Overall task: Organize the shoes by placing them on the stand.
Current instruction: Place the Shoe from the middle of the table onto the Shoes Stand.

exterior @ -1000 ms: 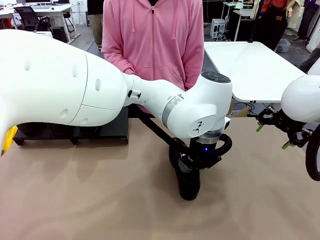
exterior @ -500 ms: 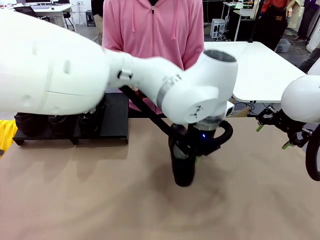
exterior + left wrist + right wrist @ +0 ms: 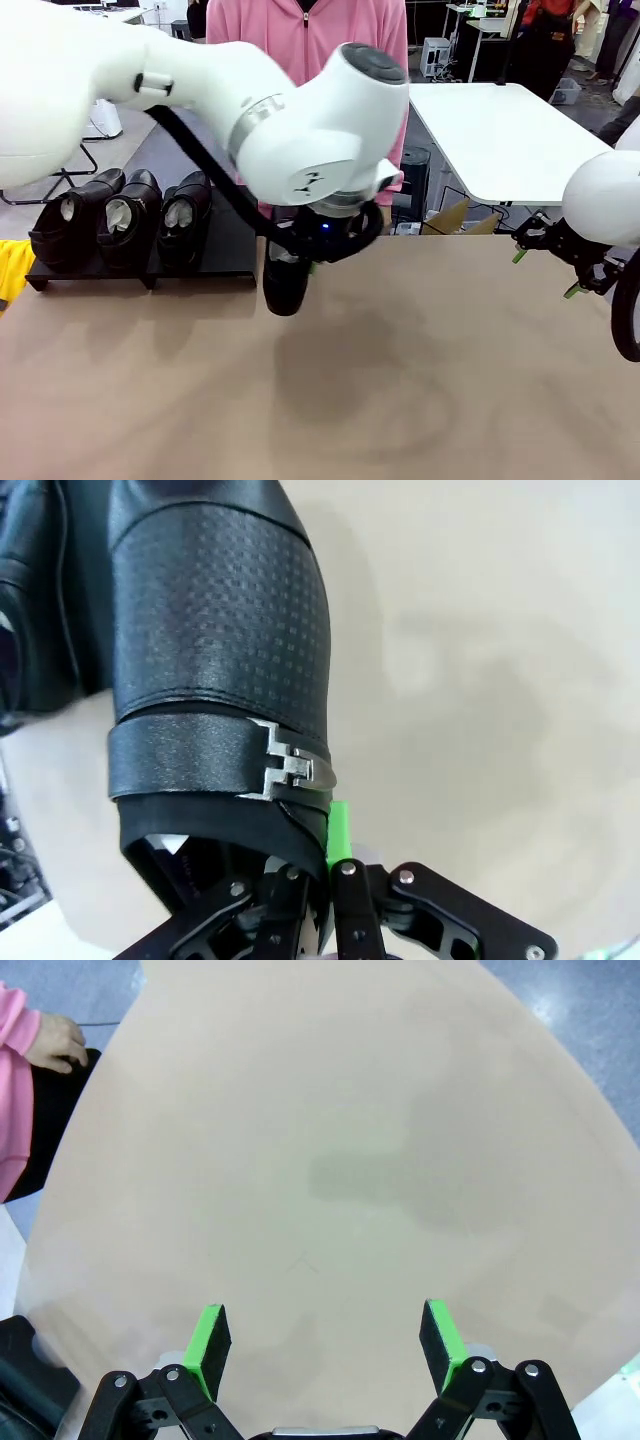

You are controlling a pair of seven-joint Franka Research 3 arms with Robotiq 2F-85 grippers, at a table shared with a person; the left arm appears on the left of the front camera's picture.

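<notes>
Shoe [image 3: 285, 285] hangs toe-down from left pincer [image 3: 330, 865], clamped on collar, clear of bench [image 3: 400, 380], heading for stand [image 3: 225, 262]; right pincer [image 3: 325, 1345] open, idle.

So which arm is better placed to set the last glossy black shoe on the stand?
Left: its gripper is shut on the glossy black leather shoe beside the matte black stand's free spot. The right gripper hangs open, far off.
</notes>
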